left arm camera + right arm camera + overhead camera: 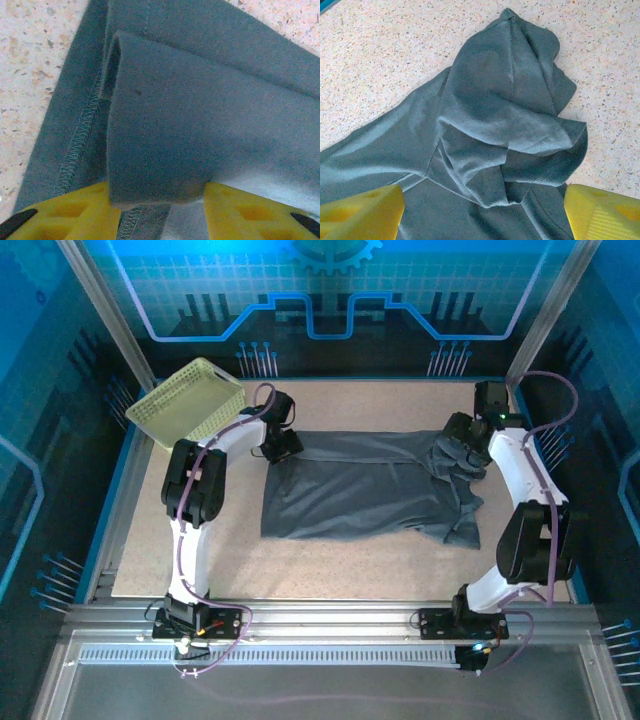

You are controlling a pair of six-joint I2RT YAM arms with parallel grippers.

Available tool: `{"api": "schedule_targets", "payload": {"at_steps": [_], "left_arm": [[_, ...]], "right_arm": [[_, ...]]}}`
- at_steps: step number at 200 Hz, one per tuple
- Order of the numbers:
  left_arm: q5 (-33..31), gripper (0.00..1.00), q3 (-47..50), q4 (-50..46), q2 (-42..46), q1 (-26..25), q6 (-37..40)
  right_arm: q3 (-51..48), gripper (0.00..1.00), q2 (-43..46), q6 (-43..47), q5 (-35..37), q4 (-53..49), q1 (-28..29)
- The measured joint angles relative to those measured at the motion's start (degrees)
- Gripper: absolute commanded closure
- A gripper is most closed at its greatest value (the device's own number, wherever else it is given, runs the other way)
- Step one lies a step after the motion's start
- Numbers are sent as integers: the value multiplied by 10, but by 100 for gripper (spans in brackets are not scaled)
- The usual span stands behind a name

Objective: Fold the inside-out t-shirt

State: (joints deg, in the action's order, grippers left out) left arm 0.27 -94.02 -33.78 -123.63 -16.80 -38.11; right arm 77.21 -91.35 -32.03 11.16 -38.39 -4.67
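The inside-out t-shirt (360, 490), dark slate-grey and wrinkled, lies spread across the middle of the table, its right end bunched up. My left gripper (283, 448) is at the shirt's far left corner. In the left wrist view a raised fold of the t-shirt (190, 125) fills the gap of the left gripper (157, 210) and touches both yellow fingers (75, 210), next to a stitched hem. My right gripper (466, 440) hovers over the bunched right end. There its fingers (360, 212) stand wide apart above the crumpled t-shirt (495, 115), and the right gripper (485, 215) is open.
A pale yellow-green lattice basket (187, 402) sits at the far left corner, just behind the left arm. Speckled tabletop (330, 560) shows in front of the shirt and to its right (610, 100). Blue walls enclose the table.
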Motion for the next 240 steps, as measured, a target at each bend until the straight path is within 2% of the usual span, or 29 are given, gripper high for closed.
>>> {"api": "schedule_targets", "payload": {"at_steps": [47, 77, 126, 156, 194, 240], "left_arm": [[0, 90, -3, 2, -2, 2, 2], [-6, 100, 4, 10, 2, 10, 7], [-15, 100, 106, 38, 92, 49, 9], [-20, 100, 147, 50, 145, 71, 11], [-19, 100, 159, 61, 153, 76, 11], [-19, 100, 163, 61, 153, 76, 11]], "right_arm": [[43, 17, -92, 0, -1, 0, -21], [64, 18, -137, 2, -5, -4, -33], [84, 21, -157, 13, -19, -7, -31], [87, 28, -185, 23, -33, -7, -20], [120, 31, -242, 43, -57, -15, 11], [168, 34, -267, 55, -56, -32, 47]]}}
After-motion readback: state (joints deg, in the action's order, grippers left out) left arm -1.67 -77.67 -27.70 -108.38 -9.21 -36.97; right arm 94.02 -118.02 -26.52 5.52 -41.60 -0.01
